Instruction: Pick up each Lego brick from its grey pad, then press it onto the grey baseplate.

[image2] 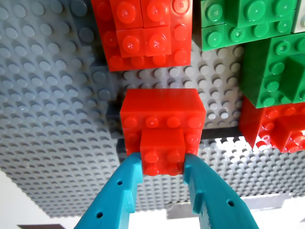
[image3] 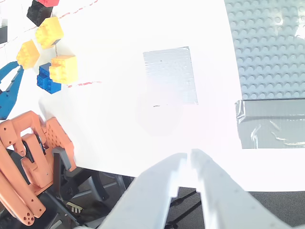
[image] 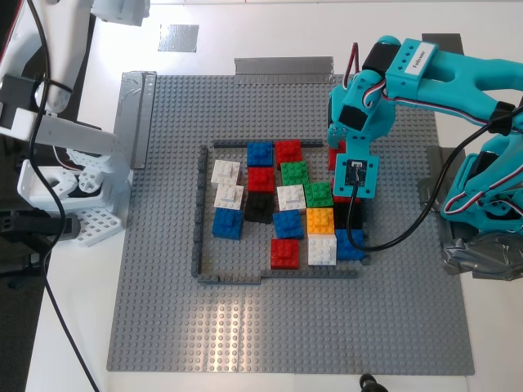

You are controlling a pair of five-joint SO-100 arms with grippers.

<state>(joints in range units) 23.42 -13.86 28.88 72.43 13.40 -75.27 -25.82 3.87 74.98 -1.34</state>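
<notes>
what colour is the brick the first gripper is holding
Red. The small brick sits between my first gripper's teal fingers, clearest in the first wrist view.

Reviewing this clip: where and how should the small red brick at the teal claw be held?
Across its two smooth side faces, as my first gripper has it now, coming from the baseplate's edge. The small red brick has flat parallel sides that suit the claw's fingers, and this leaves its studded top clear. It sits on top of a larger red block, so the far side is clear.

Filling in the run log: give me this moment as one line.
first end effector: shut on red Lego brick, at grey baseplate | second end effector: shut, empty, over grey pad
</notes>
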